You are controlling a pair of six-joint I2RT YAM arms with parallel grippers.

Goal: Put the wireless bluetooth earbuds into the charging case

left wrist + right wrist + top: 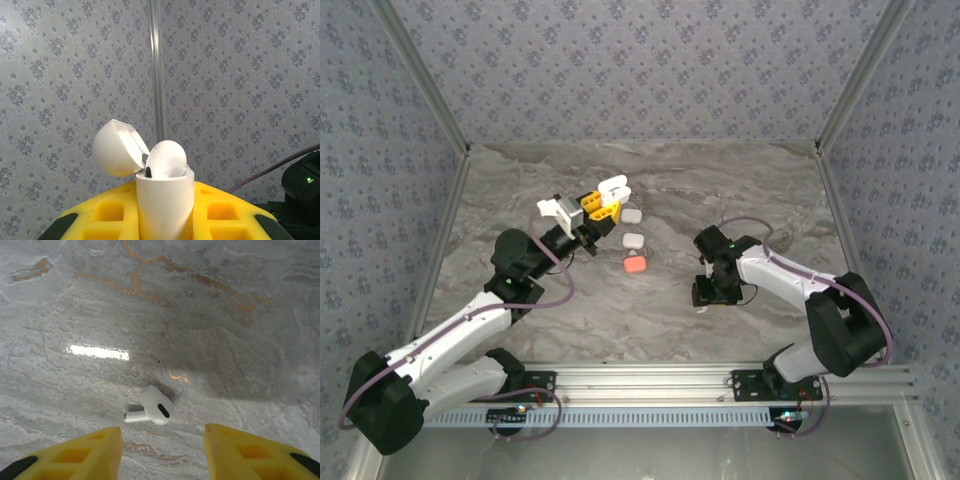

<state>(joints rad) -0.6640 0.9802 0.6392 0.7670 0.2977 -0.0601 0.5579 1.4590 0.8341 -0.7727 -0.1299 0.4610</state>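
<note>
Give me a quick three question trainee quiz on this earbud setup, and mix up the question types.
1. True or false: the open white plastic charging case gripped by the left hand has a white earbud sitting in it.
2. Multiple choice: the loose white stemmed earbud below the right hand lies A) on the marble table, B) inside a case, C) pinched between fingers.
3. Fill in: the small closed case nearest the arm bases is ____ in colour.
Key: 1 true; 2 A; 3 orange-red.
</note>
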